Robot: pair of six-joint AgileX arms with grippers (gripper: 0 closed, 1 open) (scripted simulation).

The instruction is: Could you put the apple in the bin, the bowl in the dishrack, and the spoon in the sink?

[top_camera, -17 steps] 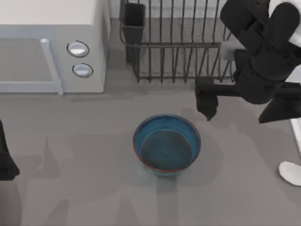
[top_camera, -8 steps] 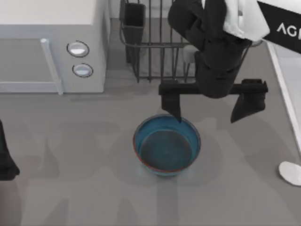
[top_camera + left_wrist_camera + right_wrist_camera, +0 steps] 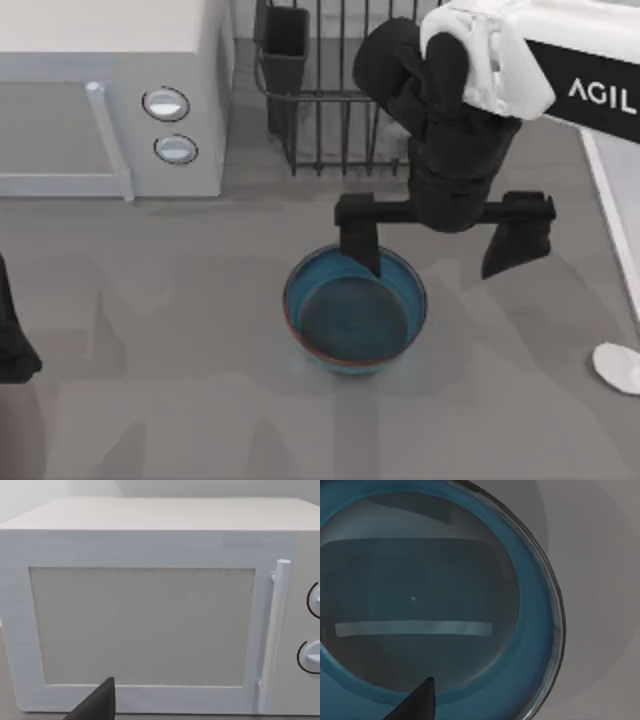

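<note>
While held low over the grey table, in front of the white microwave and the black wire dishrack, with the sink at the right edge: right gripper, jaws spread wide, pinching nothing, one finger over the far rim of the blue bowl, the other out past the bowl's right side.

Likely hazards, by judgement:
- Finger landing on the rim instead of astride the wall, tipping or shoving the bowl.
- Slipping off the glazed wall on lifting.
- Striking the upright rack bars on the way across.

Bowl at the table's middle, near the rack's front, upright, mouth up, empty inside; round, hence no long axis.

Spoon at the right edge, well apart from the bowl; heading not discernible.

Left gripper parked at the left edge, facing the microwave door.
</note>
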